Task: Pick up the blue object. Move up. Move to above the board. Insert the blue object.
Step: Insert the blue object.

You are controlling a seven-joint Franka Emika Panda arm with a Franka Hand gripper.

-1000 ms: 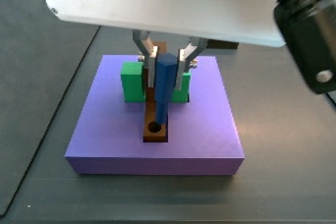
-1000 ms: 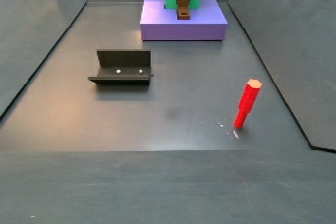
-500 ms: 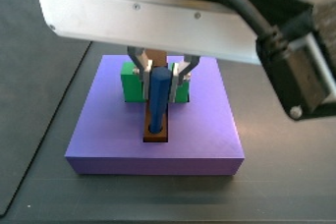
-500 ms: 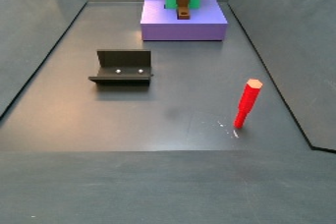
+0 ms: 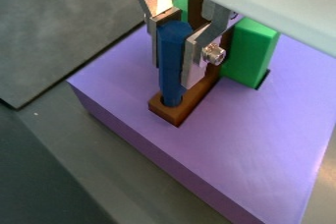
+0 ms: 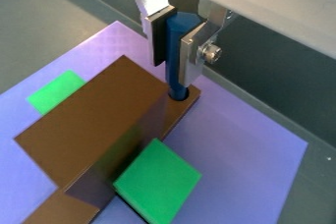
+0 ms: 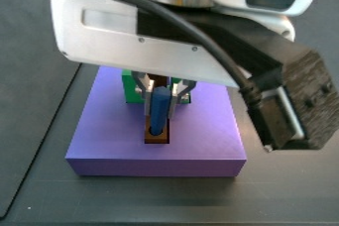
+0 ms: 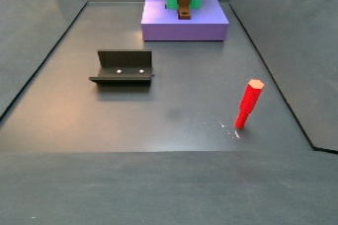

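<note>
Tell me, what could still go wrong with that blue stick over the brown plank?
The hand grips the blue peg, its tip at the hole in the board. If the peg sits slightly tilted, it may jam. Pushing hard could shift the board on the purple platform.

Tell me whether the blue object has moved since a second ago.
Yes. In a side view the blue object, held in the gripper, has come down toward the board; its lower end now sits at the hole.
</note>
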